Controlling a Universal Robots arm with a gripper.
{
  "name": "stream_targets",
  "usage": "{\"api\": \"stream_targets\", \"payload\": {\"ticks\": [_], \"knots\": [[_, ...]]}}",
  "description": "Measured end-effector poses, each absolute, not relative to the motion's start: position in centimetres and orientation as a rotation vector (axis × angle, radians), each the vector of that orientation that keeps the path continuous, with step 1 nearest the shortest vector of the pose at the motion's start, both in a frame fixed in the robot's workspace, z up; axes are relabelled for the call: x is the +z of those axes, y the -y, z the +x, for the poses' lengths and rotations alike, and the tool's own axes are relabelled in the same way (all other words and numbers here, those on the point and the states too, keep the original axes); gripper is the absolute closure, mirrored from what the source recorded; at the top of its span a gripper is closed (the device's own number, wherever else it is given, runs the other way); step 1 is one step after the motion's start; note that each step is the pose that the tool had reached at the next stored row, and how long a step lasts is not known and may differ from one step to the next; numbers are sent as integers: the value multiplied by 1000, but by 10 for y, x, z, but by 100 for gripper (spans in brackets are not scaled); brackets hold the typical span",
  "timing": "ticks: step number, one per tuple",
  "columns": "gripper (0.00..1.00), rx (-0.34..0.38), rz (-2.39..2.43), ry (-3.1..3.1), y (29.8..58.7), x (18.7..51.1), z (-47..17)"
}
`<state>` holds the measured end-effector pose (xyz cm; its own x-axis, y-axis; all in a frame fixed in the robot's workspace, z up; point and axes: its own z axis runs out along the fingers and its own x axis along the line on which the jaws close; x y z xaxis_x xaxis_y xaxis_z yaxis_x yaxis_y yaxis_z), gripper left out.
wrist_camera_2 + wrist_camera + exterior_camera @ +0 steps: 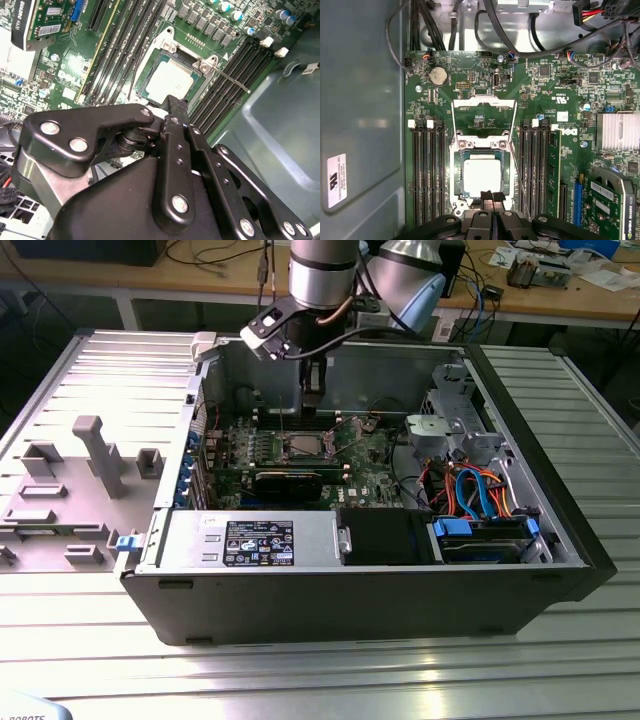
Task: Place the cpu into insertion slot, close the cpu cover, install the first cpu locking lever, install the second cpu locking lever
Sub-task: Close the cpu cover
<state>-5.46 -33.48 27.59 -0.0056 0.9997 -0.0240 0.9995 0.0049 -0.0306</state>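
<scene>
The cpu [482, 175] [169, 81] lies flat in the insertion slot [455, 177], its dull silver top showing in both wrist views. The cpu cover [483, 104] is swung open and lies back beyond the slot, with green board visible through its window. A thin locking lever [231, 81] [518, 182] sticks out beside the slot, unlatched. My gripper [492, 197] hovers at the slot's near edge, fingers shut together with nothing between them. In the exterior view the gripper [313, 392] hangs inside the open computer case, above the slot [305, 446].
Black memory slots [427, 170] flank the slot on both sides. A long black card [288, 483] lies towards the front. Cables [470, 490] and a drive cage [455, 425] fill the exterior view's right. The case wall [360, 115] stands close by.
</scene>
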Motion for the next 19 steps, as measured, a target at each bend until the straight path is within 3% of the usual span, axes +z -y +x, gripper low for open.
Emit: {"api": "stream_targets", "payload": {"ticks": [19], "knots": [[89, 59, -2213, 2224, 333, 277, -46]]}}
